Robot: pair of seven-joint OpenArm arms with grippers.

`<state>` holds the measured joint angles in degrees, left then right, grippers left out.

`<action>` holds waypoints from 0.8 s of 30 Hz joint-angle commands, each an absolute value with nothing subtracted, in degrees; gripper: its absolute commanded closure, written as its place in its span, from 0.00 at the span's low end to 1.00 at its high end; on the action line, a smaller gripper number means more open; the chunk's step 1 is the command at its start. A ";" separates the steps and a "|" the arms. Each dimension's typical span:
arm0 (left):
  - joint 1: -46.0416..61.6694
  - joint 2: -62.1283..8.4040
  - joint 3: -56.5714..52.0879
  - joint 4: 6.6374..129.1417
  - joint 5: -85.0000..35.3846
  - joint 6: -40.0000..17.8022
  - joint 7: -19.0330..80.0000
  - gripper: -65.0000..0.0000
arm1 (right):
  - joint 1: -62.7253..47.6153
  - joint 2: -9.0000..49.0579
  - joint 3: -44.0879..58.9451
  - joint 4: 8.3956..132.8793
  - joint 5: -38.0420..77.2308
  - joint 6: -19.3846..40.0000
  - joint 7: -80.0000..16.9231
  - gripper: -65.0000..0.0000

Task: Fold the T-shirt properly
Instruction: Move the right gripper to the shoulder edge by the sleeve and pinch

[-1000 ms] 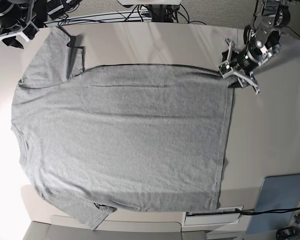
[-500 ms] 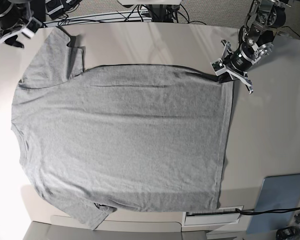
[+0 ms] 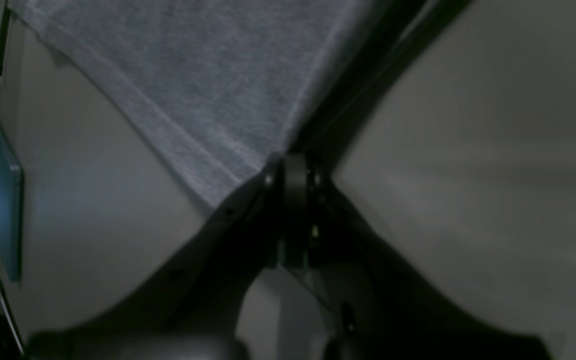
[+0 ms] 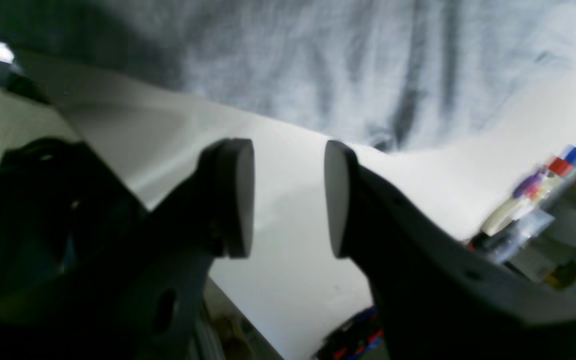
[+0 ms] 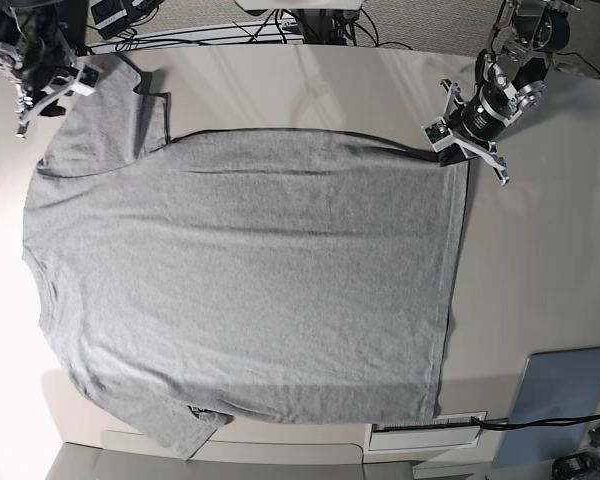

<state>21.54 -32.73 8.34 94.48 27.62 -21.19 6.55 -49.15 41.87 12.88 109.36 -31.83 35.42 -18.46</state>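
Pale table (image 5: 310, 85) bears the T-shirt (image 5: 250, 280); left hand (image 3: 288, 167) pinches its corner, right hand (image 4: 288, 197) gapes.

The beige table (image 5: 540, 270) carries the spread T-shirt (image 5: 240, 280) and a grey-blue pad (image 5: 560, 390).

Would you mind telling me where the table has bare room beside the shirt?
The table is bare between the T-shirt hem and the blue pad, and above the shirt's top edge. The left gripper crowds the hem corner.

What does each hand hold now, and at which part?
The left hand is shut on the T-shirt at its hem corner. The right hand is open and holds nothing.
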 commanded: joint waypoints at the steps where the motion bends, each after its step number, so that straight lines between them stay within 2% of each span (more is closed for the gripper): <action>1: 22.83 -33.19 8.86 92.84 28.71 -25.93 12.01 1.00 | -48.21 43.48 12.60 108.95 -32.62 34.41 -18.59 0.64; 8: 22.48 -33.19 8.86 92.84 28.71 -25.93 12.01 1.00 | -41.74 47.03 7.51 103.24 -32.58 34.26 -17.34 0.64; 24: 21.06 -33.21 8.82 92.84 28.71 -25.34 12.05 1.00 | -29.30 47.13 -6.87 97.76 -32.49 34.24 -18.04 0.64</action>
<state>20.25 -32.73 8.36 94.24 27.59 -22.02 7.01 -29.15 46.35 -6.87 97.86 -32.93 33.47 -18.11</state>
